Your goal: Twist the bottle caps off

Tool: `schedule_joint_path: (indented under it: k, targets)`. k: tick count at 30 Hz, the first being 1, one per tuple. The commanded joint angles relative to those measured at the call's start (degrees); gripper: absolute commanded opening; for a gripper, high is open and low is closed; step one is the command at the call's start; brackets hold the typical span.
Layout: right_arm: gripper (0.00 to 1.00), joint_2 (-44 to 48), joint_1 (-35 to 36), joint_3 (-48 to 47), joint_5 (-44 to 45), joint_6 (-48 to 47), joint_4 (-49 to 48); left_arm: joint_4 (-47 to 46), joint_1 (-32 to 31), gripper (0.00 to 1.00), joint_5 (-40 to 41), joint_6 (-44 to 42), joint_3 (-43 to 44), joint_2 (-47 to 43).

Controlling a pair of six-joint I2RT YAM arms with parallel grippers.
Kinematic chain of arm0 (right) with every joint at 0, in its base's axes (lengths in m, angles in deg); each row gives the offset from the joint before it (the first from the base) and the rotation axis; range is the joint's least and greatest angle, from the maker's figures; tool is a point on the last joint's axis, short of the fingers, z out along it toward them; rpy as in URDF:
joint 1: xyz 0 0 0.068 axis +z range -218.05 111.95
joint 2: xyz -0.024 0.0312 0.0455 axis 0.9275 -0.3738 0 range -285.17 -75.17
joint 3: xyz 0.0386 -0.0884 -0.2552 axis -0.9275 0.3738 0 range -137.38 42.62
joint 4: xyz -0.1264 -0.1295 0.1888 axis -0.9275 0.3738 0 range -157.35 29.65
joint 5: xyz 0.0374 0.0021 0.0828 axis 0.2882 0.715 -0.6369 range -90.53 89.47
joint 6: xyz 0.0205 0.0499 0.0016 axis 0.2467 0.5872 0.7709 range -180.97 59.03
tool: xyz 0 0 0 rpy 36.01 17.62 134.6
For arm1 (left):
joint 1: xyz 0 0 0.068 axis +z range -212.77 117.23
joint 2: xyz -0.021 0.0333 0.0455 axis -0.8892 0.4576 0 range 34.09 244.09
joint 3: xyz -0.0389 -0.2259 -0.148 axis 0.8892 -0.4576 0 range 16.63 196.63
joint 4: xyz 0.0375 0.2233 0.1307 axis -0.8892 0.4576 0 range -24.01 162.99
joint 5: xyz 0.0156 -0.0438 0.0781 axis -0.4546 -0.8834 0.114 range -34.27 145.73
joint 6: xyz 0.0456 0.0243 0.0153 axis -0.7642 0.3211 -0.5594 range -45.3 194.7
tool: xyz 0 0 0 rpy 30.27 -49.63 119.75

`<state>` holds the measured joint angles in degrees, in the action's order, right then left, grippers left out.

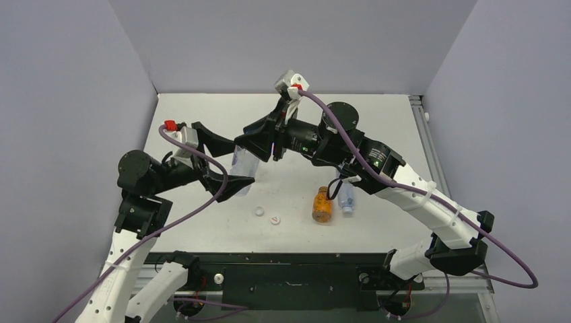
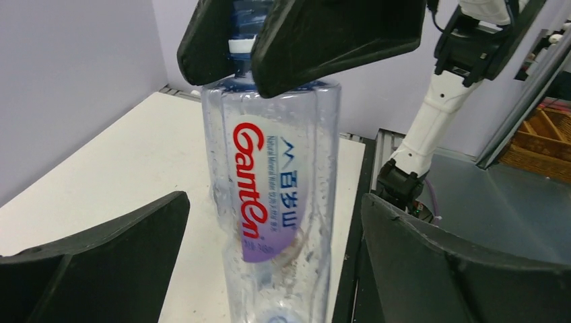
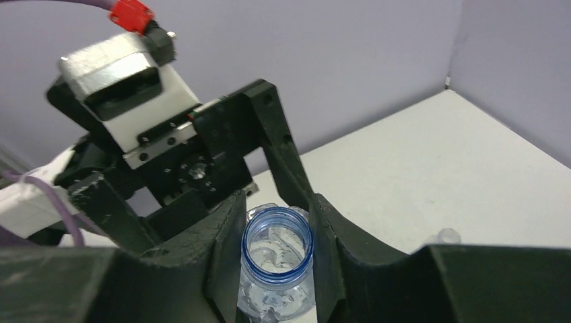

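Note:
A clear bottle (image 1: 244, 168) with a red and blue Ganten label (image 2: 266, 182) is upright between both grippers. My right gripper (image 1: 254, 148) is shut on its neck from the side. In the right wrist view the mouth (image 3: 277, 237) is open with a blue rim and no cap, and my right gripper (image 3: 277, 262) has its fingers (image 3: 225, 249) pressed on both sides. My left gripper (image 1: 240, 161) (image 2: 276, 269) is wide open around the bottle's body, with a gap on each side. Two small white caps (image 1: 259, 210) (image 1: 274, 219) lie on the table.
A squat orange bottle (image 1: 322, 205) and a short clear bottle with a blue label (image 1: 347, 197) stand under the right forearm. A small clear cap (image 3: 448, 235) lies on the table in the right wrist view. Grey walls enclose the white table (image 1: 202, 108).

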<state>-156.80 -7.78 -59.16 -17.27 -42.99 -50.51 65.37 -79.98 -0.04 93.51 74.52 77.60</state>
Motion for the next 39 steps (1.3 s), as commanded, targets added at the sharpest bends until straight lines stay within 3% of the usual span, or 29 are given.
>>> schedule_joint_path:
  k: [1,7,11,18,24,39]
  targets:
    - [0.0,2.82,-2.39,1.69,9.07,-5.1,3.28,5.37,-0.19,0.97,7.44,-3.66,2.98,-0.47]
    - [0.0,5.79,-6.92,12.75,22.07,-10.15,1.07,28.21,-0.1,0.97,13.51,-17.75,11.23,2.35]
    - [0.0,5.23,-9.14,22.44,26.44,-12.01,-5.14,34.71,-0.02,0.97,17.02,-23.85,12.64,2.65]
    - [0.0,-1.2,-10.34,33.69,32.3,-11.62,-21.14,36.09,-0.01,0.97,18.1,-23.69,12.47,1.38]
    - [0.0,-7.19,-9.97,36.07,35.21,-9.93,-29.21,38.38,0.07,0.97,19.69,-25.29,13.88,2.16]
    - [0.0,-18.84,-6.67,41.38,52.53,-14.76,-52.96,37.76,0.14,0.97,20.31,-27.29,11.7,-1.49]
